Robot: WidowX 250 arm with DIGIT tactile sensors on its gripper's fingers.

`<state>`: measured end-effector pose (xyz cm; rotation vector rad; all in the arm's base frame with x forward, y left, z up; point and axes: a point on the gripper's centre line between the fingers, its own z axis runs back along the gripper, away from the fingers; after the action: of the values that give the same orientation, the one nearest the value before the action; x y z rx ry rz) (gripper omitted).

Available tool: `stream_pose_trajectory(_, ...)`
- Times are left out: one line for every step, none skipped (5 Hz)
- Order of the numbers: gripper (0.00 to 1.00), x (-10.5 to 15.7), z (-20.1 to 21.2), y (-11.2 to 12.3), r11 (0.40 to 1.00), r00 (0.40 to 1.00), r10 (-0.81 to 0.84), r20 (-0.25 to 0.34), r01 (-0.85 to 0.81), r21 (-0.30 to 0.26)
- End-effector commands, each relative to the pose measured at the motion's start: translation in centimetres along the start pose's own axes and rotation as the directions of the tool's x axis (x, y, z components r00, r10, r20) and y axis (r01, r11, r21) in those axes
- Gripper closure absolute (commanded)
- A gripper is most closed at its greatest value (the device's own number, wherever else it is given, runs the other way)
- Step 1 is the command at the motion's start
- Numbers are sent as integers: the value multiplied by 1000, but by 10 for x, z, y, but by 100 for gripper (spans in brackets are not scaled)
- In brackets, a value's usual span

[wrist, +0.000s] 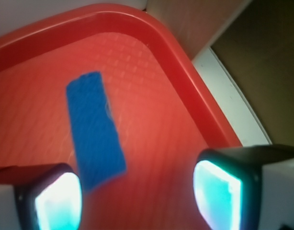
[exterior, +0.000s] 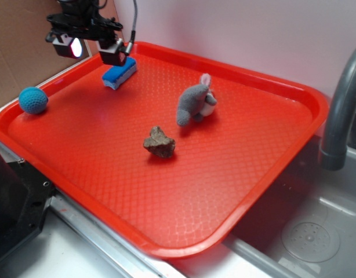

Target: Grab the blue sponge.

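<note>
Blue sponge [exterior: 119, 75], a small rectangular block with a bright blue top and a pale lower layer, lies flat at the far left of the red plastic tray [exterior: 242, 174], close to the far rim. Nothing holds it.

Black gripper [exterior: 90, 48] hangs above the sponge and slightly left of it, fingers spread wide apart, empty. In the wrist view the sponge [wrist: 95, 129] runs lengthwise up the frame and sits off-centre, its near end close beside the left finger pad [wrist: 58, 201]; the right pad [wrist: 218, 194] stands well apart over bare tray.

Risks, as I judge them:
- Off-centre line-up. A straight descent could land the left finger on top of the sponge, not beside it, squashing or tipping it.
- One finger arriving first could push the light block sideways across the tray.
- The tray rim [wrist: 185, 91] lies near on the right of the wrist view; a sideways correction that way might clip it.
- Soft foam: a shallow close may catch only the top layer and slip off.

Farther out: round teal crocheted ball [exterior: 33, 99] at the left edge, grey plush toy [exterior: 195, 104] mid-tray, brown rock-like lump [exterior: 159, 142] nearer. All well apart from the sponge; none obstructs.
</note>
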<state>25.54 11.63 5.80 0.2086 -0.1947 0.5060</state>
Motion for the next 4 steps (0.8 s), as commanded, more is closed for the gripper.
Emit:
stream_pose_trajectory(0,28,-16,-4,993,997,-71,41,74,-95)
stream_pose_trajectory(0,29,-26,-9,992,995,-97,37,99,-73)
stream_pose_trajectory(6,24,-31,-11,991,994,-107,26,109,-79)
stream_pose_trajectory(100,23,-31,-11,990,994,-109,22,110,-93)
